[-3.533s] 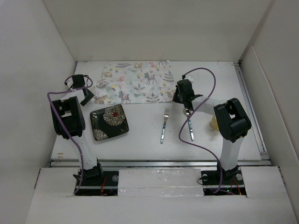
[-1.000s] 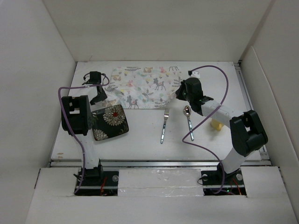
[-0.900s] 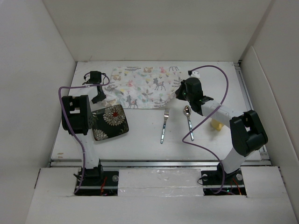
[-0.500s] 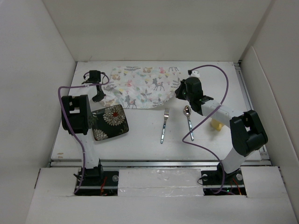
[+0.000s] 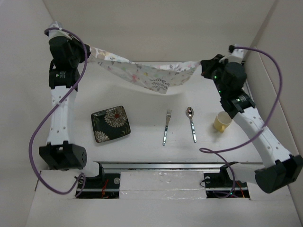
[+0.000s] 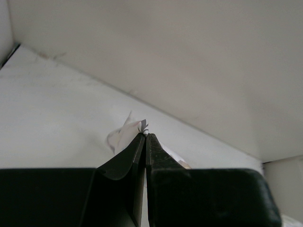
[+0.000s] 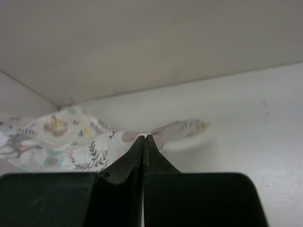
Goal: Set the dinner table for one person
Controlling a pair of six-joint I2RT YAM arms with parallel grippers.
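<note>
Noted both arms reared tall, wrists high above the large plain white dinner table (image 5: pixel 142 101). Found left gripper (image 5: pixel 88 51) pinched tight on one corner of the pastel animal-print cloth placemat (image 5: pixel 147 75); right gripper (image 5: pixel 202 67) clamped likewise on the opposite corner. Saw cloth slung between them over the table's far half, sagging mid-span. Logged on the tabletop: dark square floral plate (image 5: pixel 111 123), steel fork (image 5: pixel 166 126), steel spoon (image 5: pixel 191 123), yellow cup (image 5: pixel 221 121). Cannot tell whether the sag clears the table. Wrist views: only a small tuft of cloth past the closed left fingertips, a wide stretch of it past the right.
</note>
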